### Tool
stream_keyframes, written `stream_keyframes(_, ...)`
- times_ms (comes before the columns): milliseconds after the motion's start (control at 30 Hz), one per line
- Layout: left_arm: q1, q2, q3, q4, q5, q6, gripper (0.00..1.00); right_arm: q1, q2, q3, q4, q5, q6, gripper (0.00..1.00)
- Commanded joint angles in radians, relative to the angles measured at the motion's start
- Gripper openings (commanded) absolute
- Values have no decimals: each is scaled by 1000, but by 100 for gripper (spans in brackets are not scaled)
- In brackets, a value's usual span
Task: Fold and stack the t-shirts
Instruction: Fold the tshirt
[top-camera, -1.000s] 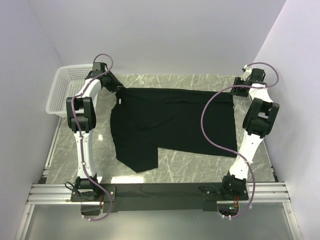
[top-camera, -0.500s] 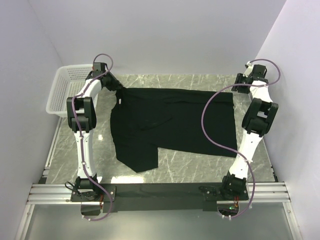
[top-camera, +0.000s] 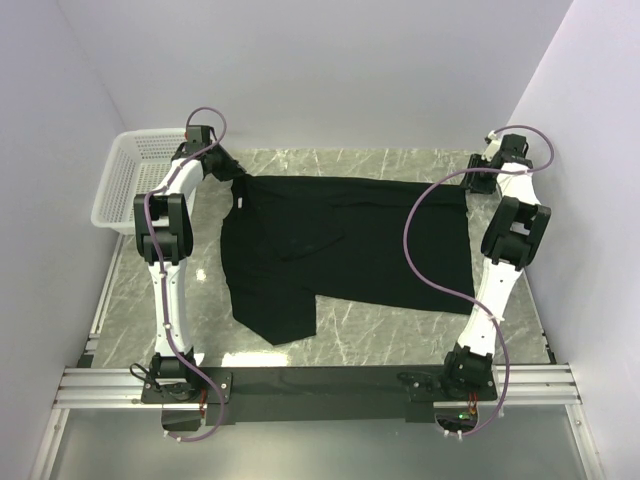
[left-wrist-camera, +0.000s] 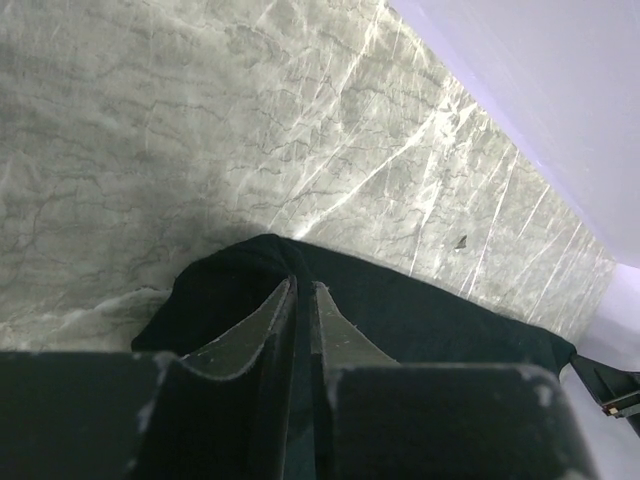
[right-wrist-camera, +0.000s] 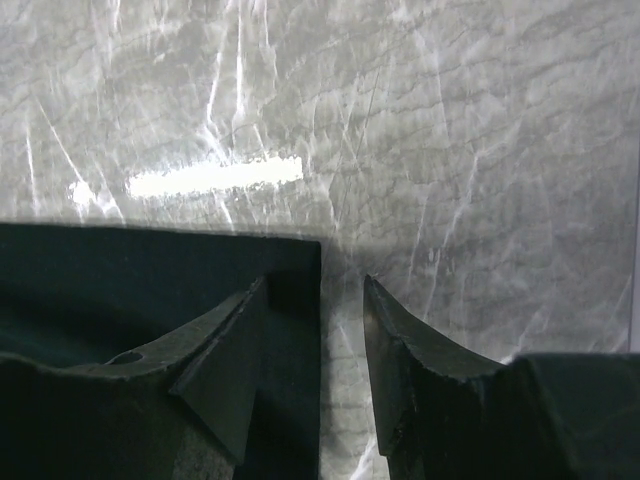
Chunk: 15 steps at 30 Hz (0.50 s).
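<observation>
A black t-shirt lies spread out on the marble table, one sleeve pointing toward the near edge. My left gripper is at its far left corner. In the left wrist view the left gripper is shut on a raised fold of the black cloth. My right gripper is at the shirt's far right corner. In the right wrist view the right gripper is open and straddles the shirt's edge, with one finger over the cloth and the other over bare marble.
A white mesh basket stands at the far left, on the table. Pale walls close in the back and both sides. The right arm's purple cable loops over the shirt's right part.
The left gripper's jaws have closed onto the shirt's far left corner. The right arm has barely shifted and its jaws stay apart.
</observation>
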Motion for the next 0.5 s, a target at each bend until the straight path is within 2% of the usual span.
stream_keyframes(0,39,9,13,32,-15,-11,15,7,20,67,-47,-17,-16,50)
stream_keyframes(100,42,9,0,41,-12,-17,10,10,40,96,-72,-35,-27,46)
stream_keyframes(267,47,0,-20,80,-14,-40,7,9,63,128,-110,-75,-50,38)
stream_keyframes(467,44,28,23,66,-3,-57,4,10,87,174,-161,-112,-78,33)
